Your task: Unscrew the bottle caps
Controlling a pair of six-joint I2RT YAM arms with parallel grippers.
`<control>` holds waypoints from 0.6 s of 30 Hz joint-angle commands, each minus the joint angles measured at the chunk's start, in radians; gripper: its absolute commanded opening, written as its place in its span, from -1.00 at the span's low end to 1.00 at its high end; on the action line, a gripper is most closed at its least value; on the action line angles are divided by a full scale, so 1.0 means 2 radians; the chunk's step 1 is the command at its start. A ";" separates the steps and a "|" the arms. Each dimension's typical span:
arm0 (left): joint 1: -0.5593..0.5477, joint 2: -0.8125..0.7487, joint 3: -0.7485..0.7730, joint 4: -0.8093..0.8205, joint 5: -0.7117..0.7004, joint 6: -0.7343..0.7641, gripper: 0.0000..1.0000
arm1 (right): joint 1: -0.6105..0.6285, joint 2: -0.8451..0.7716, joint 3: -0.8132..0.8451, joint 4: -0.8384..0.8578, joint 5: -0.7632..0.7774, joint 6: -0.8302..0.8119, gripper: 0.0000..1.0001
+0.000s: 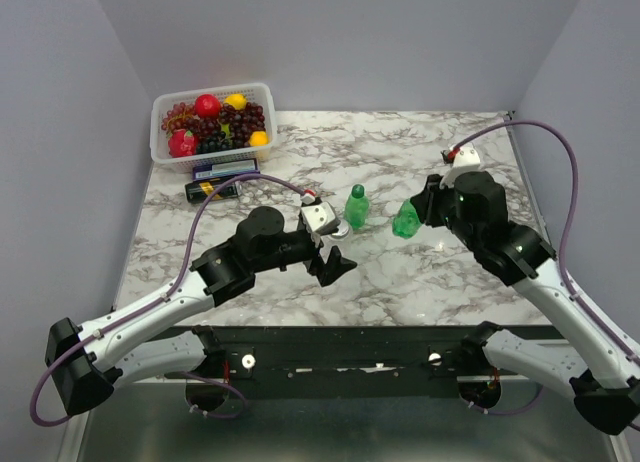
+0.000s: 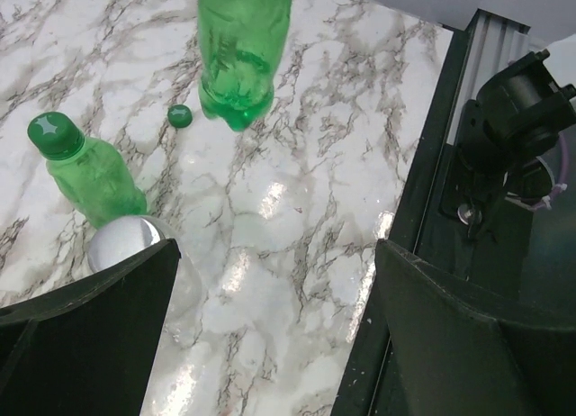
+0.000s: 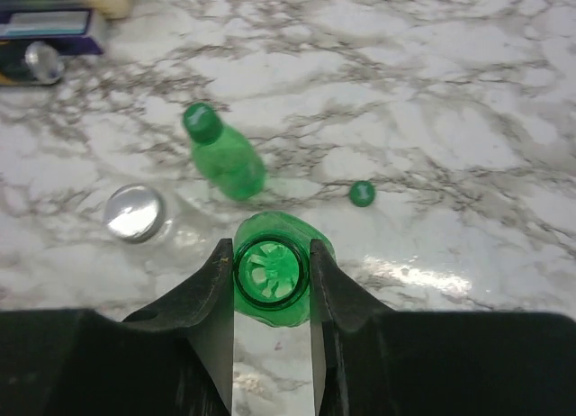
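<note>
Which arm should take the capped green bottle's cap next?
Probably left: the left tool is open, empty, beside the capped green bottle. The right tool is shut on the uncapped bottle.

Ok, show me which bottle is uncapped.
The translucent green plastic bottle in the right gripper: open neck; the other green bottle and the clear bottle wear caps.

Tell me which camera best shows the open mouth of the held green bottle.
Right wrist: it looks straight down into the uncapped green bottle in the right pincer. Left wrist shows only its body and base; top external shows it small, mouth indistinct.
</note>
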State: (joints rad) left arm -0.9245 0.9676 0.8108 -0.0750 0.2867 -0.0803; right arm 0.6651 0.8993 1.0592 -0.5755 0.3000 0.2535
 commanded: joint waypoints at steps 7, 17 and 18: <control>-0.001 -0.002 0.003 0.005 -0.019 -0.001 0.98 | -0.069 0.152 0.021 0.189 0.086 -0.077 -0.99; -0.001 0.001 0.006 0.001 -0.017 -0.001 0.98 | -0.128 0.252 0.031 0.265 0.033 -0.082 -0.99; 0.000 0.001 0.006 0.001 -0.016 0.000 0.98 | -0.132 0.260 0.033 0.268 0.028 -0.079 -0.99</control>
State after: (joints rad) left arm -0.9245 0.9680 0.8108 -0.0765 0.2687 -0.0799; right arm 0.4320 1.3586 1.0798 -0.1497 0.4023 0.1028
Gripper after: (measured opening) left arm 0.988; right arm 0.357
